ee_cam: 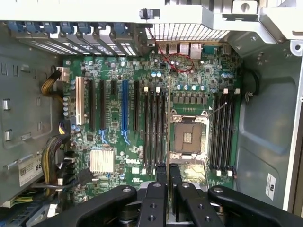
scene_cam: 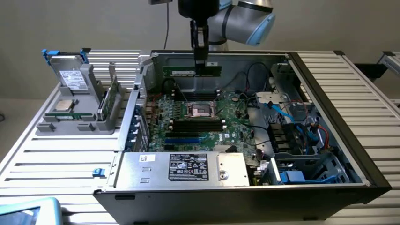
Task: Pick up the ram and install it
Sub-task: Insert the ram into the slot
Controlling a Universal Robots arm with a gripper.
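exterior view
tool: the tool (scene_cam: 200,64) hangs from the arm above the open computer case (scene_cam: 325,89), jaws drawn narrow and gripping the top edge of the ram (scene_cam: 181,71).
ram: held level in the air, long side across the case, over its middle, well above the motherboard (scene_cam: 237,126) and touching nothing else.
target: the black slots (scene_cam: 196,124) lie just in front of the square socket (scene_cam: 201,110), and they look free.
table: a grey holder (scene_cam: 75,124) stands on the table (scene_cam: 62,159) at the exterior view's left, apart from the case, with a silver chip (scene_cam: 64,104) in it.

wrist view
tool: the dark fingers (ee_cam: 161,176) stand close together over the board.
slots: one bank of black slots (ee_cam: 154,127) runs just beside the socket (ee_cam: 188,137), a second bank (ee_cam: 222,127) on its other side.
step in hand, my judgement: carrying and aligning the stick over a slot.
doing it well: keep the stick parallel to the chosen slot and centred along it, with the notch matching the slot key; i cannot tell the notch side or the latch positions, so check both first; keep clear of the red cable (ee_cam: 182,64).
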